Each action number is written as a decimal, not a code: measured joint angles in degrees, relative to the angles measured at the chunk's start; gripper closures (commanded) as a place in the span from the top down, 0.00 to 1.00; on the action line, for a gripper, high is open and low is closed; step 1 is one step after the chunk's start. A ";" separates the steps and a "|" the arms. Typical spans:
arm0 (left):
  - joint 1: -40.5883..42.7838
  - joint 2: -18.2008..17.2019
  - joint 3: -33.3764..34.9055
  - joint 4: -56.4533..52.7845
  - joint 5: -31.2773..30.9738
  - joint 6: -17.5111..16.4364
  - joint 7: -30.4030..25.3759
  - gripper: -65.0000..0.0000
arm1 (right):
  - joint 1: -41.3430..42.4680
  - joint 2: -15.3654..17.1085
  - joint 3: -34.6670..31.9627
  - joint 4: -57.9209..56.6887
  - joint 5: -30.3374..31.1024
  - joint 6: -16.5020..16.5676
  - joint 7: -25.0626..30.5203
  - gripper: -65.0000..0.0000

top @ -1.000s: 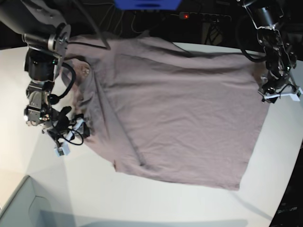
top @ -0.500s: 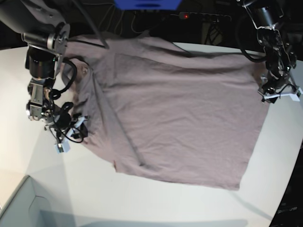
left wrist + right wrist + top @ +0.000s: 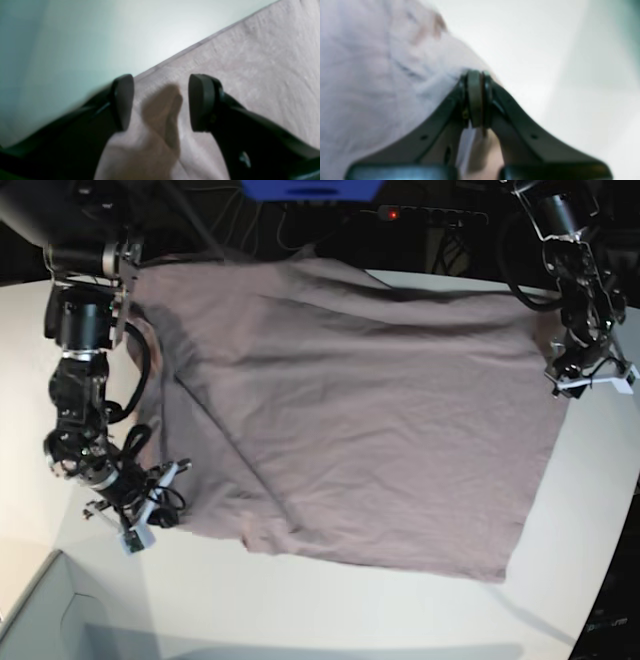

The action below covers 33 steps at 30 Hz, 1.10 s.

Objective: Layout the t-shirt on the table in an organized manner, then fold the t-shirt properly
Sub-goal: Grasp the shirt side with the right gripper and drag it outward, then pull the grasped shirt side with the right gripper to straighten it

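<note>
While the t-shirt (image 3: 370, 420) lies spread mauve and mostly flat across most of the table (image 3: 300, 610), you're in the layout step, so work the edges, not the middle. Your right gripper (image 3: 476, 100) is clenched — the jaws stand pressed together in the right wrist view with cloth bunched against their tip, so it looks like a pinch on the shirt's edge at the base view's left, though blur hides how much fabric is caught. Your left gripper (image 3: 160, 102) is released, jaws apart, straddling a small raised fold just inside the hem, with bare table just beside it; it holds nothing that I can see. In the base view a long crease (image 3: 230, 440) runs diagonally down the left part of the shirt and the bottom-left edge is puckered near the right gripper. Judgement: pull outward and low with the right arm, away from the shirt's centre, to draw that crease flat — lift high and you'll likely drag the whole shirt. Consider closing the left gripper on the fold under it first, so the opposite edge is anchored and the pull tensions the cloth instead of sliding it. Go slow; a thin pinch can slip. Folding is not yet begun.
</note>
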 measured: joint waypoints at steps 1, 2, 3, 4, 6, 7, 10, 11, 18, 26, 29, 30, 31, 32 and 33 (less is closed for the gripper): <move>-0.02 0.00 0.00 0.00 0.02 0.00 0.00 0.53 | -1.79 -0.11 -1.55 3.93 -0.11 -0.02 -0.94 0.00; -0.02 0.02 0.02 0.00 0.00 -0.02 0.02 0.53 | -3.91 -0.33 -3.19 7.61 -0.02 0.02 -1.95 0.00; 0.00 0.04 0.02 0.00 0.00 -0.02 -0.02 0.53 | -6.01 -0.48 -4.70 10.95 0.09 -0.02 -2.64 0.00; 0.02 0.02 0.00 0.00 -0.02 -0.02 -0.07 0.53 | -8.35 -0.79 -6.36 14.32 -0.17 0.00 -3.28 0.00; -0.02 0.00 0.00 0.02 0.00 -0.04 -0.04 0.53 | -13.25 -1.31 -10.67 20.22 -0.11 0.09 -3.65 0.00; 0.00 0.04 0.02 0.00 -0.02 -0.04 -0.09 0.53 | -15.50 -1.40 -12.70 22.77 0.09 0.09 -3.78 0.00; -0.02 0.00 -0.02 0.00 0.00 -0.02 -0.02 0.53 | -21.70 -1.44 -20.00 27.43 0.35 0.13 -3.45 0.00; -0.02 0.04 0.00 0.00 0.00 -0.04 -0.07 0.53 | -23.37 -1.36 -22.64 27.87 0.15 0.24 -3.85 0.00; -0.17 0.00 -0.02 0.00 0.02 -0.02 -0.07 0.53 | -27.43 -1.36 -31.21 26.01 -6.58 0.22 -3.85 0.29; -0.22 -0.04 -0.02 0.00 0.02 -0.02 0.00 0.53 | -27.30 -1.81 -22.95 33.07 -7.37 0.17 -3.28 0.56; -0.22 0.02 0.02 0.00 0.02 -0.02 -0.02 0.53 | -25.07 -2.34 -18.86 31.87 -7.32 0.22 -3.56 0.58; -0.24 0.11 0.04 0.00 0.00 0.00 -0.04 0.53 | -24.24 -2.69 -17.55 30.45 -7.10 0.20 -3.34 0.59; -0.22 0.13 0.04 0.00 0.00 -0.02 -0.13 0.53 | -23.26 -2.78 -16.35 28.63 -7.30 0.20 -3.43 0.60; -0.24 0.11 0.04 0.00 -0.02 -0.04 -0.09 0.53 | -22.40 -2.75 -15.41 26.93 -7.58 0.20 -3.76 0.61; -0.26 0.07 0.02 0.00 0.00 -0.02 -0.09 0.53 | -21.92 -2.73 -14.51 25.75 -7.69 0.20 -3.89 0.61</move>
